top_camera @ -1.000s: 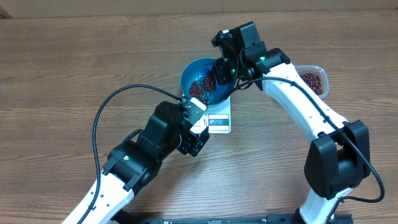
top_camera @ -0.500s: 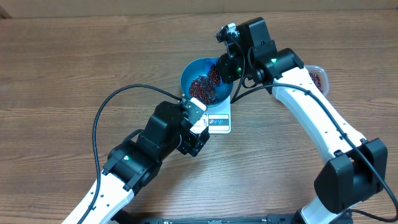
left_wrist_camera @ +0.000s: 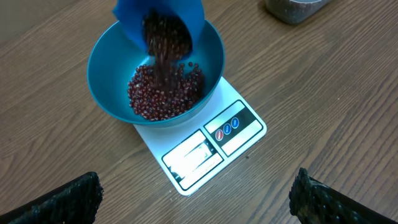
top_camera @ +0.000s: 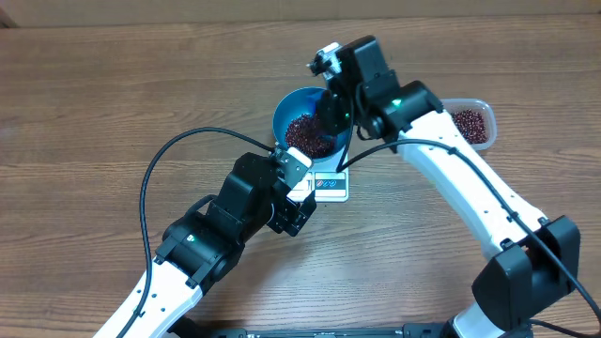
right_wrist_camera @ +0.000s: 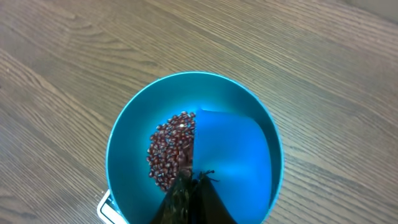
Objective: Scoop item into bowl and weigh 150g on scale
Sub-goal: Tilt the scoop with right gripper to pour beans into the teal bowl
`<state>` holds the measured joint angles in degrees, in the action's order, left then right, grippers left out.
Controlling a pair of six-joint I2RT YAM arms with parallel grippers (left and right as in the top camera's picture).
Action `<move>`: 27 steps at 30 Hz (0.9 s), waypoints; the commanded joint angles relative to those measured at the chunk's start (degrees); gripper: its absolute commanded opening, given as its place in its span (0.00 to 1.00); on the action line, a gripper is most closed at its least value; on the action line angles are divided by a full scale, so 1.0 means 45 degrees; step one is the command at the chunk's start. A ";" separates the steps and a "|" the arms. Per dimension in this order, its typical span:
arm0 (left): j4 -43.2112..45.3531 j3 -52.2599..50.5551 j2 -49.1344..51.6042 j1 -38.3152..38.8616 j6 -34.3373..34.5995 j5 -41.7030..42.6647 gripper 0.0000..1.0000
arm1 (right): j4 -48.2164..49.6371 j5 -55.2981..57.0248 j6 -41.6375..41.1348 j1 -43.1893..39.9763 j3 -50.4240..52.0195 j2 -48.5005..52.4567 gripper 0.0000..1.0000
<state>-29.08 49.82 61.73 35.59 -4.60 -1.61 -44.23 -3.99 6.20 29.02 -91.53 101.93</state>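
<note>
Over the bowl (left_wrist_camera: 104, 93), a scoop (left_wrist_camera: 132, 18) in the right pincer (right_wrist_camera: 191, 186) spills beans (left_wrist_camera: 163, 93).

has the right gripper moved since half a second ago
Yes. The right gripper, holding the scoop, has swung left, away from the tub and further over the bowl.

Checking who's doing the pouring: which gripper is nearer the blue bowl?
Right. The right gripper is directly above the bowl, shut on the blue scoop tipping beans in. The left gripper hangs open by the scale's front, short of the bowl.
</note>
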 commanded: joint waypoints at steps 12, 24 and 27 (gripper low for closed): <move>0.0034 -0.0063 0.0029 0.0000 0.0078 -0.0068 1.00 | 0.0049 0.2701 0.0743 0.1132 -0.0277 -0.0568 0.04; 0.0034 -0.0063 0.0029 0.0000 0.0078 -0.0068 1.00 | 0.0034 0.2982 0.0743 0.1146 -0.0277 -0.0578 0.04; 0.0034 -0.0063 0.0029 0.0000 0.0078 -0.0068 1.00 | 0.0029 0.2977 0.0933 0.1146 -0.0277 -0.0583 0.04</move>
<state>-29.08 49.82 61.73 35.59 -4.60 -1.61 -44.27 8.45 9.26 34.17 -91.50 101.71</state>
